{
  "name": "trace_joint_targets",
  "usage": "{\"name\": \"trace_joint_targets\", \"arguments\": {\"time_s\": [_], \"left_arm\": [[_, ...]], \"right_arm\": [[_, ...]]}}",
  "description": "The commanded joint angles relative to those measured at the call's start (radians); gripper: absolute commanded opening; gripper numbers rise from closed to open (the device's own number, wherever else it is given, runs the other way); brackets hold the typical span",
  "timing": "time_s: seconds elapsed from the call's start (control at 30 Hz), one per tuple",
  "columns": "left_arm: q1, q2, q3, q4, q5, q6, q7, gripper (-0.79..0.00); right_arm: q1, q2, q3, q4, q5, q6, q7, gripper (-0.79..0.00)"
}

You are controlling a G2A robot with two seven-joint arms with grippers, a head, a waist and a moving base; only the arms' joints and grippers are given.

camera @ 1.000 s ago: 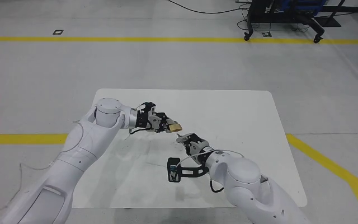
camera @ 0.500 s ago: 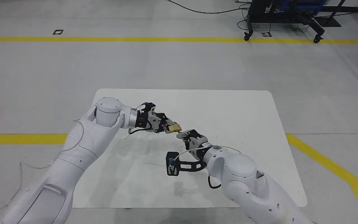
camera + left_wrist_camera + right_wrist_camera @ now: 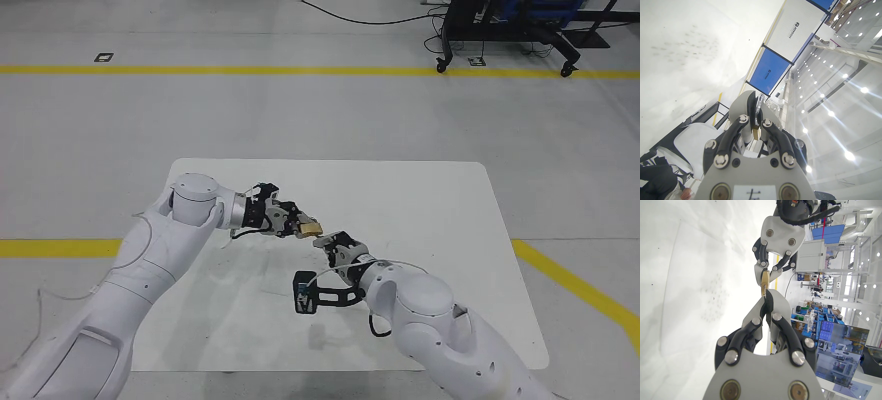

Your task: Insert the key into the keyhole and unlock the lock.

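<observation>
Here, in the right wrist view, we see our right gripper [image 3: 767, 297] rising from the lower middle of the frame, pinched tight on the key [image 3: 765, 286], whose tip sits at the keyhole. Just above, at frame centre, our left gripper [image 3: 765, 273] clamps the brass lock [image 3: 765, 279]. Behind both spreads the white table [image 3: 687, 294].

Glossy white arms [image 3: 150, 255], grey-plated right gripper [image 3: 766, 295], black linkages [image 3: 786, 330], silver screws [image 3: 798, 355]
</observation>
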Motion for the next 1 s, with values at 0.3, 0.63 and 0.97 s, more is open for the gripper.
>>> {"name": "trace_joint_targets", "arguments": {"time_s": [0.3, 0.63, 0.97], "left_arm": [[0.003, -0.008, 0.004, -0.003, 0.0, 0.006, 0.008, -0.785], [0.006, -0.012, -0.003, -0.005, -0.001, 0.016, 0.03, -0.785], [0.012, -0.013, -0.013, -0.011, -0.003, 0.013, 0.025, -0.785]], "right_arm": [[0.008, -0.02, -0.038, 0.015, -0.035, 0.015, 0.072, -0.785], [0.023, -0.05, -0.101, 0.034, -0.108, 0.037, 0.207, -0.785], [0.05, -0.08, -0.121, 0.062, -0.084, 0.033, 0.23, -0.785]]}}
